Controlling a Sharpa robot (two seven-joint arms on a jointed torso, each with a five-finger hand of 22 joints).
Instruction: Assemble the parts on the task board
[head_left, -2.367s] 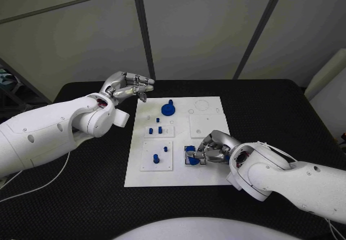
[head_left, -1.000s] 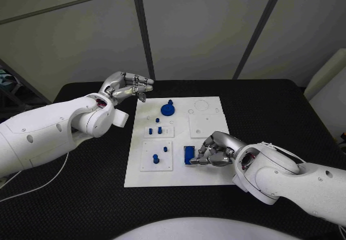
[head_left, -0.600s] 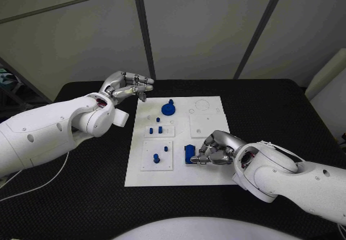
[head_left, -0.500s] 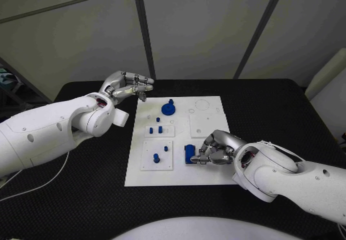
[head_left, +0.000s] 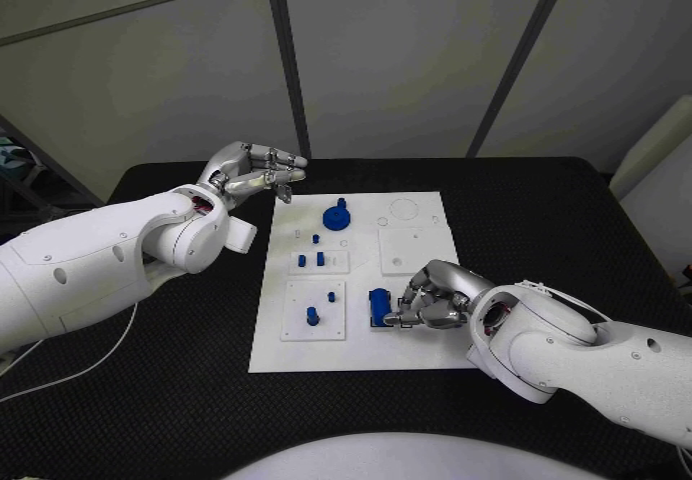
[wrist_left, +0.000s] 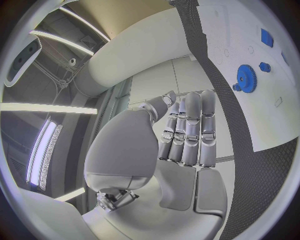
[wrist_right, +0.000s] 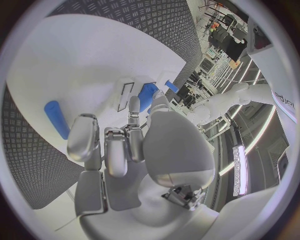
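The white task board (head_left: 346, 345) lies in the middle of the black table. A blue block (head_left: 379, 305) stands at its near right part, and my right hand (head_left: 430, 300) is at its right side with curled fingers. In the right wrist view my right hand (wrist_right: 140, 150) has its fingertips at that blue block (wrist_right: 147, 95), and a blue peg (wrist_right: 56, 119) lies loose on the board (wrist_right: 81, 60). A blue gear (head_left: 338, 218) sits at the board's far side. My left hand (head_left: 257, 172) hovers beyond the far left corner, fingers curled in on nothing.
Small blue pegs (head_left: 312, 317) stand in the two white inset plates on the board's left half, with another further back. The left wrist view shows the gear (wrist_left: 247, 79) and the board (wrist_left: 275, 120) beyond my folded left hand (wrist_left: 184, 140). Black table surrounds the board.
My right hand has drawn back slightly to the right, uncovering the blue block it covered earlier. The left hand has stayed in place.
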